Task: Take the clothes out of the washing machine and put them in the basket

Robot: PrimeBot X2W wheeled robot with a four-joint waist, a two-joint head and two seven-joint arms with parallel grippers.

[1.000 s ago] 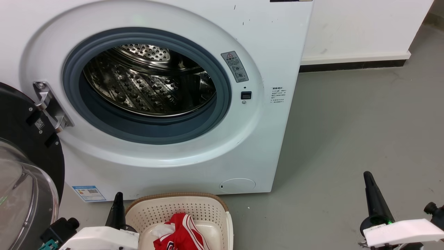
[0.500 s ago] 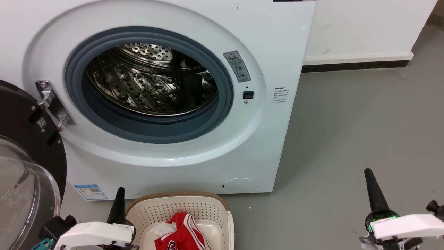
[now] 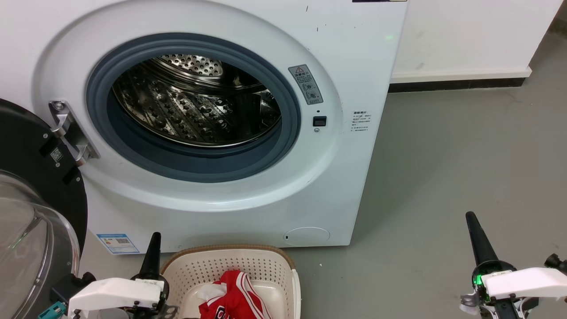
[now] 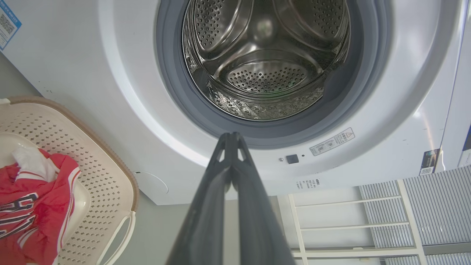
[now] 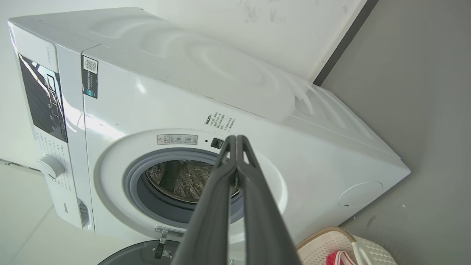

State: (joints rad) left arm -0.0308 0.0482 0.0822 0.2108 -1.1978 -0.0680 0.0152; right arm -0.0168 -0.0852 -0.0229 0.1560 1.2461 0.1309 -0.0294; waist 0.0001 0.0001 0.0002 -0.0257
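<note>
Grey floor (image 3: pixel 443 177) runs under the washing machine (image 3: pixel 354 66) we face. Left of it stands the open door (image 3: pixel 26 146); at its foot our left fingers (image 4: pixel 206 206), pressed together, then the basket (image 3: pixel 230 248) holding the red clothes (image 3: pixel 234 297); right of it our right fingers (image 5: pixel 213 206), likewise pressed together.

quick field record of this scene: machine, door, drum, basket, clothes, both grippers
machine: large white front-loading washing machine
door: black-rimmed glass door, swung open
drum: perforated steel drum, nothing seen inside
basket: low cream perforated plastic basket, in front of machine
clothes: bright red jersey with white trim, in the basket
left gripper: shut, empty
right gripper: shut, empty
</note>
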